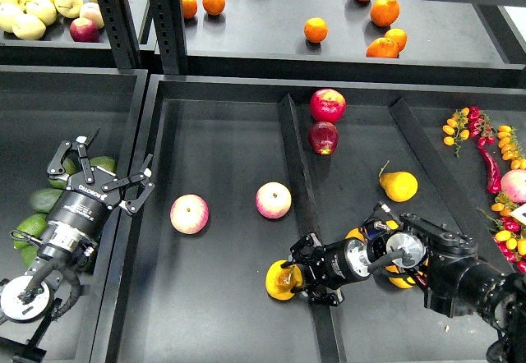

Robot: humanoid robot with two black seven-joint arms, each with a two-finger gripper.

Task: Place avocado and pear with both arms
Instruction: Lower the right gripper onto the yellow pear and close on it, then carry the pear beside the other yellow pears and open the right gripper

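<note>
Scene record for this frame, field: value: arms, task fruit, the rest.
left gripper: open, empty, above avocados
avocados: pile in left bin, partly hidden by arm
right gripper: shut on pear
pear: low, at divider of middle bin
second pear: loose, right compartment
apples: two pink-yellow, middle bin floor
red apples: two by divider top

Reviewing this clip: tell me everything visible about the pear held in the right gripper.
The pear is a squat orange-yellow fruit with a brownish blotch on the side facing the camera; no stem can be made out. Its skin looks smooth and slightly glossy. It sits low at the black divider rail between two bins, with the right gripper closed around its right side, fingers above and below. Whether it rests on the bin floor or is lifted is unclear.
</note>
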